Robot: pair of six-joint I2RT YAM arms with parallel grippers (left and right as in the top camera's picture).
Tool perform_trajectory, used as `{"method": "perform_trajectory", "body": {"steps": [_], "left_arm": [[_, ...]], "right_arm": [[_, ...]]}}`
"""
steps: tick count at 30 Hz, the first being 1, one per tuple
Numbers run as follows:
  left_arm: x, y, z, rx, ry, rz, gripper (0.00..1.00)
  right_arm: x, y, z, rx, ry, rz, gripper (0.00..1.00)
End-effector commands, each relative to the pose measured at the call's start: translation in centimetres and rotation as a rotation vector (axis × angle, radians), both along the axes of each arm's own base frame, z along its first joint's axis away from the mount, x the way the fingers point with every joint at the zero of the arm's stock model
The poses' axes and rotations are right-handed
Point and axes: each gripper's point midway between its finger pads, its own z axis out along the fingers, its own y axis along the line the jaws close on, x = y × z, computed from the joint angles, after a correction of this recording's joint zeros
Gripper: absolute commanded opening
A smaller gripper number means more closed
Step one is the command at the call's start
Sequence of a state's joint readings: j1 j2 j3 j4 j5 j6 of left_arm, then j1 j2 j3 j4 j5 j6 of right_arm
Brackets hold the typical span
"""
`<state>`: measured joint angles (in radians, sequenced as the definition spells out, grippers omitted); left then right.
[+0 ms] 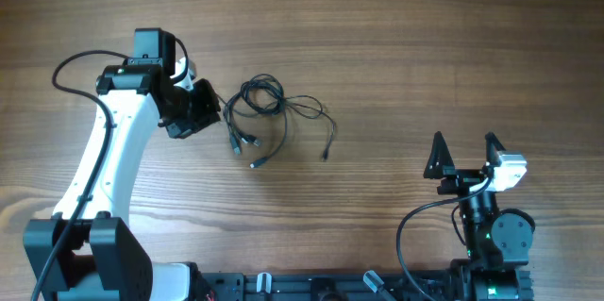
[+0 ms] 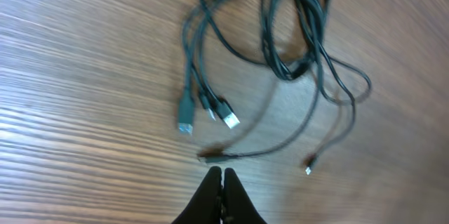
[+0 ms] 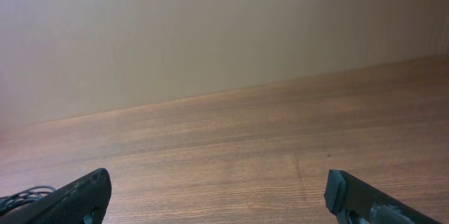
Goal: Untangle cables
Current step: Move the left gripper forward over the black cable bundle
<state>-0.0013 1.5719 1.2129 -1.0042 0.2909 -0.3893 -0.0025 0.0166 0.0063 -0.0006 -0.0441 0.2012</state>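
The cables [image 1: 272,112] lie in a tangled bunch of thin black cords on the wooden table, with looped coils at the top and several plug ends trailing down. In the left wrist view the cables [image 2: 280,48] fill the upper half, with silver-tipped plugs near the middle. My left gripper [image 1: 203,112] is just left of the bunch; its fingers [image 2: 223,175] are shut and empty, a little short of the nearest cord. My right gripper [image 1: 465,155] is open and empty, far to the right; in its wrist view the fingertips [image 3: 217,189] are wide apart over bare wood.
The wooden table [image 1: 425,46] runs in all directions around the bunch. A pale wall [image 3: 210,27] stands beyond the table's far edge. The arm bases sit along the front edge [image 1: 311,287].
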Motion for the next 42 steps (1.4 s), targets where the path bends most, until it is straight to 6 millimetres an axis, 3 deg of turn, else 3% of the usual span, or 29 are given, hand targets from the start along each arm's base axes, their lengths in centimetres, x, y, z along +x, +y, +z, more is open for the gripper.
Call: {"method": "perform_trajectory", "body": {"steps": [1,5,12,25,28,34,42], "left_arm": [[0.5,1.5,-0.2,0.073,-0.008,0.061,0.04],[0.9,1.7,-0.2,0.081,-0.023,0.064,0.04],[1.4,5.5,-0.3,0.297,-0.047,0.122,0.06],[6.8,5.4,0.4,0.209,-0.213,0.345,0.11],[7.7,4.7,-0.5,0.170,-0.210,0.330,0.12],[7.5,2.6,-2.7,0.117,-0.147,0.263,0.12],[6.7,-3.1,-3.5,0.130,-0.151,0.050,0.12]], "right_arm": [[0.0,0.1,0.1,0.009,-0.004,0.006,1.00],[0.0,0.1,0.1,0.009,-0.004,0.006,1.00],[0.0,0.1,0.1,0.009,-0.004,0.006,1.00],[0.0,0.1,0.1,0.009,-0.004,0.006,1.00],[0.0,0.1,0.1,0.009,-0.004,0.006,1.00],[0.0,0.1,0.1,0.008,-0.004,0.006,1.00],[0.0,0.1,0.1,0.009,-0.004,0.006,1.00]]}}
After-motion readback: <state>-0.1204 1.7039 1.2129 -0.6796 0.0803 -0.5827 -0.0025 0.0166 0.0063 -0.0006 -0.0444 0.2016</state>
